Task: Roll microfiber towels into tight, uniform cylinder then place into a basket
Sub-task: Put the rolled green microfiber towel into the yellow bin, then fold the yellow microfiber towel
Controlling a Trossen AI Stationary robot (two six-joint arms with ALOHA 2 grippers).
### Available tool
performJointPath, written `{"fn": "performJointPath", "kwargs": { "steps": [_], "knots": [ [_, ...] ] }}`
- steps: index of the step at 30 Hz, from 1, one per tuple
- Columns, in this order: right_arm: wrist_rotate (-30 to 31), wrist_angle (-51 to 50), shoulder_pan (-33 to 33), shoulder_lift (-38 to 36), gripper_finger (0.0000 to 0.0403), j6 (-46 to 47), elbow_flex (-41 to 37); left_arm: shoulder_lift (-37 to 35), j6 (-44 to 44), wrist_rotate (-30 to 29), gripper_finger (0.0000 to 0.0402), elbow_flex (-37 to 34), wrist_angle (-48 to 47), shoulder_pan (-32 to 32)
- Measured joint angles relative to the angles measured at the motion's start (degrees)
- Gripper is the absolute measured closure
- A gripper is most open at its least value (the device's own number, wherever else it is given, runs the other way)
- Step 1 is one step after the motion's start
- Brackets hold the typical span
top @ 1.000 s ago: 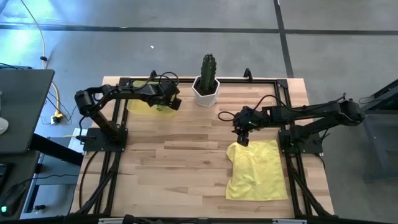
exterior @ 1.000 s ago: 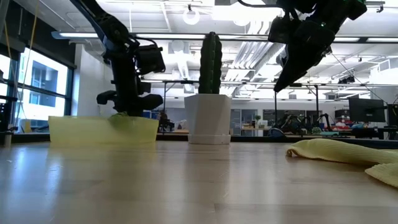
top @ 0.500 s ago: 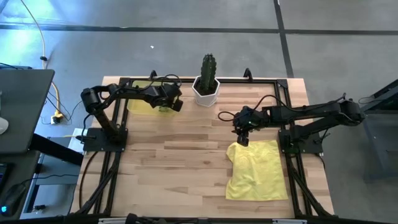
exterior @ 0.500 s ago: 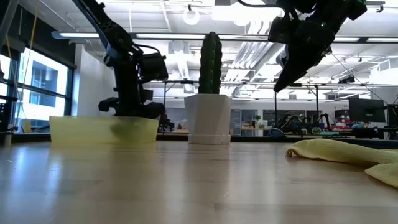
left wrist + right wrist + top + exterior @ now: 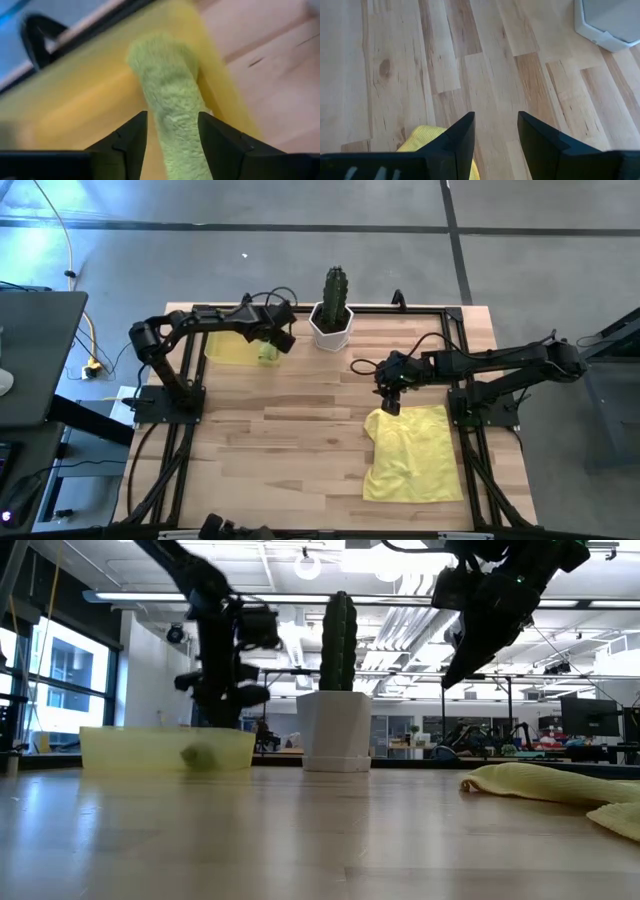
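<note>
Item: green roll (image 5: 170,105) in basket (image 5: 228,350), upper left, lengthwise between my left claw's (image 5: 169,131) spread fingers; released.

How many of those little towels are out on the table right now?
2. A lime green towel, rolled up, lies in the yellow basket under the left arm's fingers. A pale yellow towel lies unrolled on the wood near the right arm.
</note>
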Motion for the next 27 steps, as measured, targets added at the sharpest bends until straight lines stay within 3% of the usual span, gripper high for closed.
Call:
{"fn": "performJointPath", "kwargs": {
  "steps": [4, 7, 12, 15, 21, 27],
  "knots": [
    [-0.66, -1.68, 0.0, 0.0, 0.0261, 1.01, 0.02, -0.07, 2.84, 0.11, 0.0235, 6.64, -5.98, -1.02],
    [-3.5, -5.58, 0.0, 0.0, 0.0261, 5.5, 0.02, -0.11, 4.23, 4.78, 0.0237, 9.69, -6.97, -2.92],
    [-18.48, -17.19, 0.75, 0.0, 0.0261, 15.16, 0.02, -0.11, 6.09, 16.06, 0.024, 10.77, -4.66, -8.75],
    [-24.09, -21.43, 3.94, 0.0, 0.0261, 19.2, -0.02, -0.11, 7.32, 18.42, 0.024, 10.77, -2.22, -13.91],
    [-23.94, -19.24, 12.79, 0.0, 0.0261, 25.73, -2.59, -0.11, 7.34, 18.5, 0.0241, 10.77, 4.66, -24.98],
    [-16.71, -18.38, 19.63, 0.0, 0.0261, 37.63, -5.99, -0.11, 6.9, 18.5, 0.0241, 10.77, 13.2, -35.57]
  ]
}}
